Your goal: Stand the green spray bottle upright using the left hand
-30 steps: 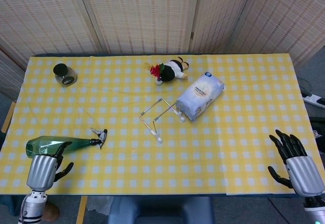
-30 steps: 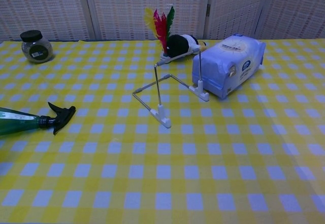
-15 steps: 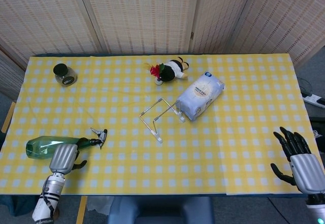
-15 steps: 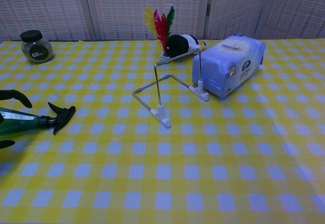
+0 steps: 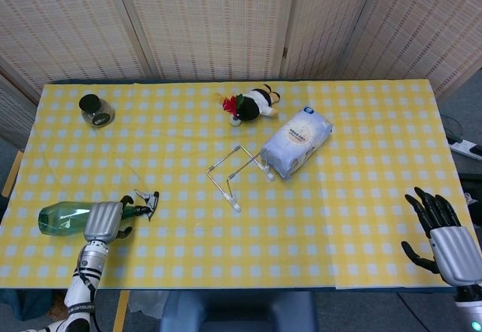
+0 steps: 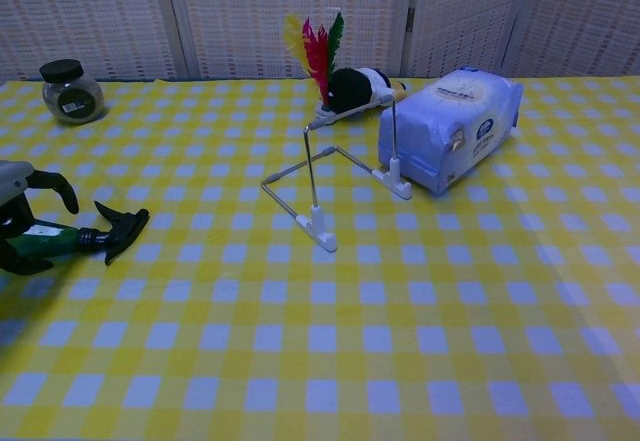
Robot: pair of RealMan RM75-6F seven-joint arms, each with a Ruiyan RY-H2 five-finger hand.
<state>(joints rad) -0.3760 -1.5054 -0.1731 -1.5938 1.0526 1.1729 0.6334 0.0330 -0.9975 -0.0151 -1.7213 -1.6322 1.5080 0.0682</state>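
Observation:
The green spray bottle lies on its side near the table's front left edge, its black trigger head pointing right. My left hand sits over the bottle's neck end and hides that part of it. In the chest view the bottle passes between the fingers of that hand: one finger arches above it and the thumb curls below, with gaps showing, so they straddle it without closing. My right hand hovers off the table's front right corner, fingers spread and holding nothing.
A wire rack stands mid-table beside a white wipes pack. A plush toy with feathers lies behind them. A dark-lidded jar stands at the back left. The yellow checked cloth covers the table.
My left hand has moved right along the bottle, from its base end to its neck, and its fingers now arch over it. The bottle and my right hand have barely moved.

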